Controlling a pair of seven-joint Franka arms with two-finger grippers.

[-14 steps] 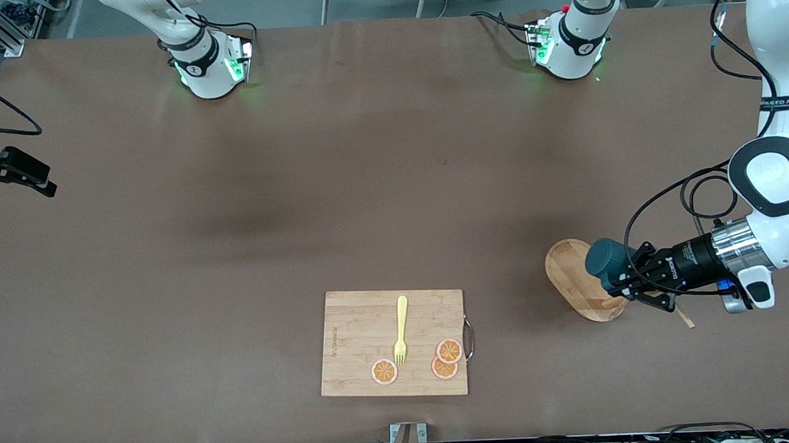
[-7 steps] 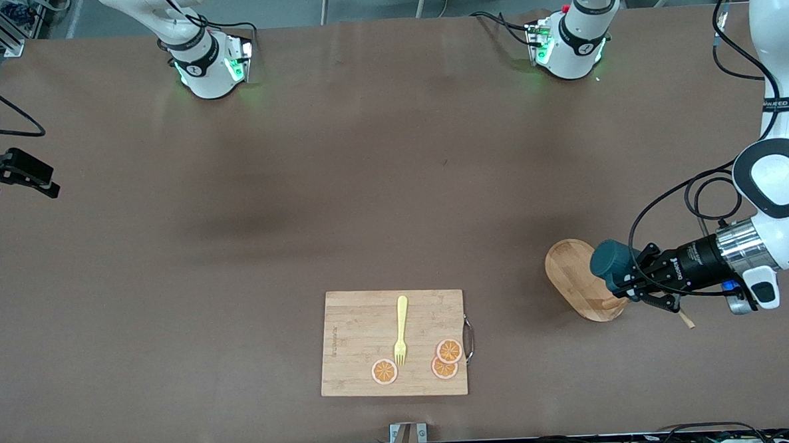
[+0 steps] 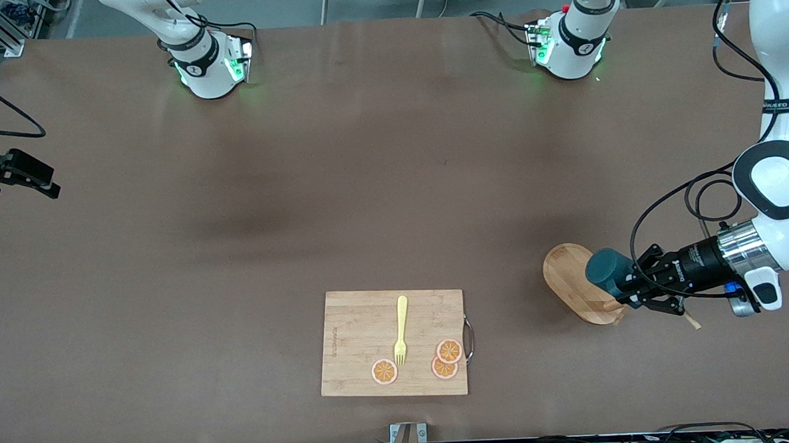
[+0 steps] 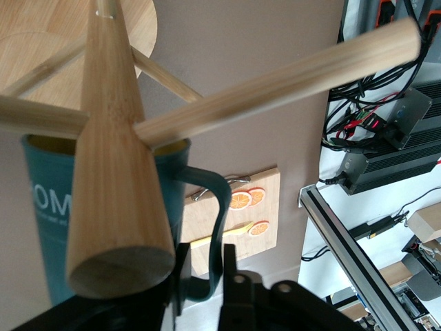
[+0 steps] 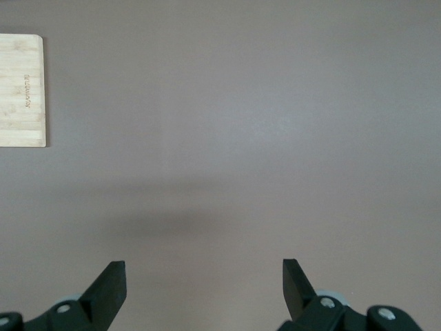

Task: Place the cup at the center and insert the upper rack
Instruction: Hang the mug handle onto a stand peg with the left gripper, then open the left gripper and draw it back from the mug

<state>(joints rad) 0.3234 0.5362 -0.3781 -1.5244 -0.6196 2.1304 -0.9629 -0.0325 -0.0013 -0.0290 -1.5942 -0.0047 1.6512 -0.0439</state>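
We are working at the left arm's end of the counter (image 3: 366, 183), where our left hand (image 3: 627, 288) is hanging low over the upper rack (image 3: 570, 280), right against the cup (image 3: 603, 269). The rack's oval base is lying closer to the edge nearest the front camera than to the edge where our bases are standing, and short of the counter's end at the left arm's side. We are seeing the cup over that base, pressed close beside the round post, with its small handle turned toward the left hand. From the left wrist the post is pointing toward the camera, and thin pegs are crossing the cup's yellow-lined mouth. The rack is standing upright. We cannot tell whether the left hand is clamping the cup or standing open around it, as its tips are hiding against the cup's handle. We are waiting with the right arm: our right hand (image 5: 203, 276) is hovering with its jaws spread wide and gripping nothing, over bare counter at the right arm's end. A bamboo cutting board (image 3: 353, 343) is lying near the edge closest to the front camera, about midway along it, well apart from the rack. On it a yellow fork (image 3: 400, 331) and three orange slices (image 3: 384, 372) are resting, the slices along the board's nearer edge.
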